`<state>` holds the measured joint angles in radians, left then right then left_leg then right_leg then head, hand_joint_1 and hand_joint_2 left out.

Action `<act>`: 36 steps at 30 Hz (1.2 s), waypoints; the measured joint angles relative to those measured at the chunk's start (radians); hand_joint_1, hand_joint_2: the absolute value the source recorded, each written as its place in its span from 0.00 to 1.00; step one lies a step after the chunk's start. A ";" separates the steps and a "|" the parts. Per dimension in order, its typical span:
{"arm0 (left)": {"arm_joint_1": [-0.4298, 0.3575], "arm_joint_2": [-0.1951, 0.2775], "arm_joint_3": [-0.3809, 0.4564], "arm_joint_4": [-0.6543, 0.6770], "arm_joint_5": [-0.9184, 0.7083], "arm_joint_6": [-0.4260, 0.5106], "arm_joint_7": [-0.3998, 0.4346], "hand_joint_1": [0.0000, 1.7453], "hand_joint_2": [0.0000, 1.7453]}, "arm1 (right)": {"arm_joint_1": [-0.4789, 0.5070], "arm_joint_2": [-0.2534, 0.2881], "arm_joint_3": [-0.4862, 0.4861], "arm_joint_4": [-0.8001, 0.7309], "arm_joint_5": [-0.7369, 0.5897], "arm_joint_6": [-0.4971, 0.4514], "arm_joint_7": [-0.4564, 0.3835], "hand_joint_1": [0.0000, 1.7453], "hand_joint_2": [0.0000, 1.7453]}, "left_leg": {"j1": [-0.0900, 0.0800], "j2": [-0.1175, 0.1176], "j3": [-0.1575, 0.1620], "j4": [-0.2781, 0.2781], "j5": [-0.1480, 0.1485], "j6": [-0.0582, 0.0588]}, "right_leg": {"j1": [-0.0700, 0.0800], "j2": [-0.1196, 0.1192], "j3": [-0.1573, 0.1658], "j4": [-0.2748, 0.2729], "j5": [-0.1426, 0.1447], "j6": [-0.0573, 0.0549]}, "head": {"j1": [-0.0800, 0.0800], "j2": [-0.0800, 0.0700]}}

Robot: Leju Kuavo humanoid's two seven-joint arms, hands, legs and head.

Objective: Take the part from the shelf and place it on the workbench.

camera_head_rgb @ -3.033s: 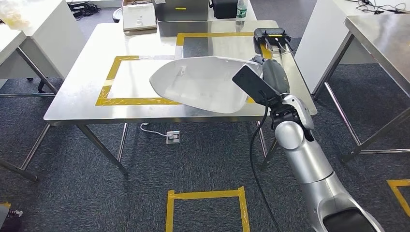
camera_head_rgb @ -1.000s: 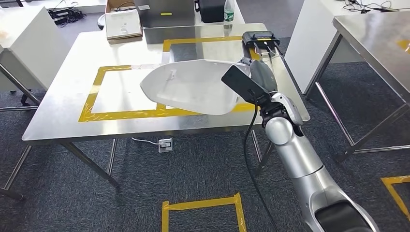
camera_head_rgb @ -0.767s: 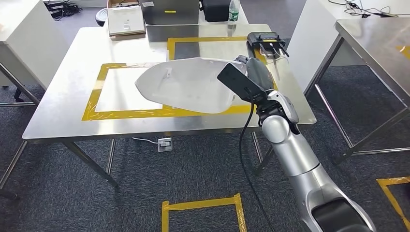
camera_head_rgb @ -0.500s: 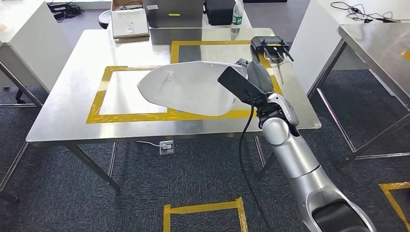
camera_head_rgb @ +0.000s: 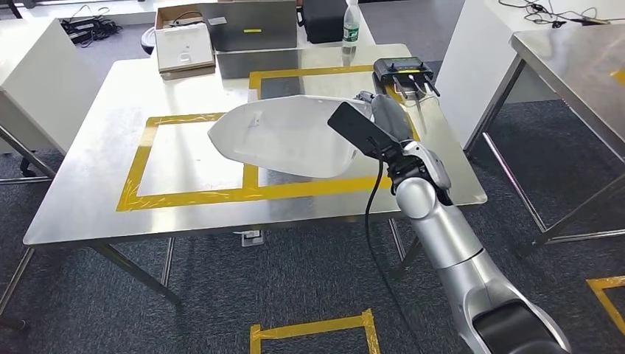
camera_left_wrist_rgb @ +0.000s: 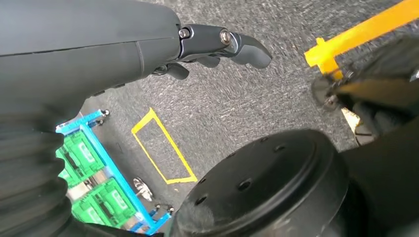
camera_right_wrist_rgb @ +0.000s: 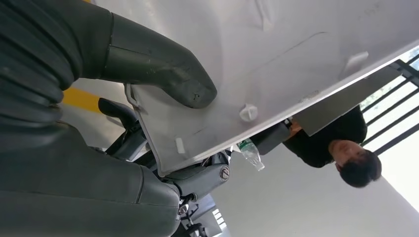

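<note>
A large white curved part (camera_head_rgb: 284, 136) hangs just above the right half of the steel workbench (camera_head_rgb: 81, 184), over the yellow tape rectangles (camera_head_rgb: 191, 193). My right hand (camera_head_rgb: 379, 118) grips the part's right end; in the right wrist view its thumb (camera_right_wrist_rgb: 163, 69) presses on the part's white upper face with the other fingers (camera_right_wrist_rgb: 123, 128) below the edge. My left hand (camera_left_wrist_rgb: 217, 44) hangs beside my body above the carpet, holding nothing, fingers loosely apart.
At the workbench's far edge stand a cardboard box (camera_head_rgb: 180, 46), a metal box (camera_head_rgb: 254, 22), a bottle (camera_head_rgb: 351, 29) and a black device (camera_head_rgb: 402, 70). Another steel table (camera_head_rgb: 582, 59) is at the right. A person (camera_right_wrist_rgb: 346, 148) stands beyond the bench.
The whole picture has shifted: the camera has moved and the workbench now sits nearer. The part stays in my right hand over the bench's right half.
</note>
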<state>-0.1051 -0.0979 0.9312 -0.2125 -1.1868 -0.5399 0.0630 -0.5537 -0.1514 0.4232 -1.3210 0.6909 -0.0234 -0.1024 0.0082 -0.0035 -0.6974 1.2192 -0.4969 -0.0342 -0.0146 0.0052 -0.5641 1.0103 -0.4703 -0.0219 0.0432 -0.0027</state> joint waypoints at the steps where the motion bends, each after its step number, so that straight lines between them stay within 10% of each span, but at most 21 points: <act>1: 0.001 0.001 0.000 0.000 0.000 -0.003 0.000 0.00 1.00 | -0.001 0.000 0.000 0.003 0.000 0.000 0.000 1.00 1.00 | 0.003 0.000 0.021 -0.062 0.041 -0.002 | -0.002 0.001 0.006 0.003 -0.009 0.005 | 0.000 0.000; 3: 0.002 0.001 0.000 0.001 -0.002 -0.002 0.000 0.00 1.00 | -0.008 0.000 0.000 0.011 -0.002 0.000 0.001 1.00 1.00 | 0.003 0.000 0.060 -0.156 0.074 0.003 | -0.001 0.004 0.009 0.011 -0.023 0.019 | -0.003 0.000; 8: 0.002 -0.001 0.000 0.001 -0.007 -0.001 0.001 0.00 1.00 | -0.019 0.002 0.000 0.037 -0.007 0.000 0.011 1.00 1.00 | 0.003 -0.004 0.075 -0.178 0.051 0.044 | 0.001 0.002 -0.001 0.034 -0.045 0.046 | 0.000 0.000; 12: 0.001 -0.002 -0.001 0.000 -0.016 0.000 0.004 0.00 1.00 | -0.042 0.003 -0.002 0.084 -0.004 0.001 0.021 1.00 1.00 | 0.002 -0.004 0.090 -0.180 0.036 0.061 | 0.000 -0.001 -0.144 0.273 -0.119 0.055 | 0.003 0.000; 14: 0.002 -0.002 -0.003 0.001 -0.022 0.000 0.008 0.00 1.00 | -0.058 0.004 -0.007 0.135 0.000 0.003 0.029 1.00 1.00 | 0.000 -0.005 0.103 -0.179 0.026 0.062 | 0.000 -0.001 -0.183 0.298 -0.087 0.052 | 0.003 0.000; 18: -0.002 -0.004 -0.007 0.001 -0.034 0.000 0.016 0.00 1.00 | -0.131 0.008 -0.025 0.251 0.013 0.004 0.033 1.00 1.00 | -0.004 -0.006 0.130 -0.179 0.003 0.051 | 0.010 -0.003 -0.102 0.061 0.054 0.030 | 0.003 0.000; 24: -0.012 -0.004 -0.022 0.000 -0.060 0.000 0.025 0.00 1.00 | -0.259 0.015 -0.054 0.479 0.051 0.000 0.053 1.00 1.00 | -0.005 -0.002 0.125 -0.156 -0.025 0.019 | 0.006 0.001 -0.062 0.007 0.042 0.007 | 0.001 0.000; 29: -0.026 -0.005 -0.040 0.000 -0.079 -0.015 0.043 0.00 1.00 | -0.372 0.031 -0.062 0.702 0.091 0.011 0.114 1.00 1.00 | -0.002 -0.001 -0.039 0.093 -0.075 0.006 | 0.005 0.000 -0.030 0.004 0.018 -0.004 | 0.000 0.000; 33: -0.032 -0.005 -0.051 0.000 -0.087 -0.036 0.051 0.00 1.00 | -0.422 0.049 -0.063 0.825 0.115 0.020 0.157 1.00 1.00 | -0.004 -0.001 0.026 -0.116 0.080 0.017 | 0.007 0.003 0.006 0.007 -0.013 0.006 | -0.001 0.000; 36: -0.035 -0.006 -0.055 0.001 -0.088 -0.035 0.051 0.00 1.00 | -0.452 0.061 -0.063 0.885 0.133 0.032 0.187 1.00 1.00 | -0.008 -0.002 0.059 -0.186 0.079 0.033 | 0.011 0.007 0.006 0.007 -0.024 0.022 | -0.002 0.000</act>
<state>-0.1403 -0.1042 0.8762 -0.2116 -1.2750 -0.5751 0.1142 -1.0053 -0.0904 0.3605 -0.4362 0.8244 0.0088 0.0847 0.0005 -0.0051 -0.6382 1.0328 -0.4182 -0.0013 -0.0041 0.0125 -0.5581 1.0171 -0.4947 0.0002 0.0417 -0.0027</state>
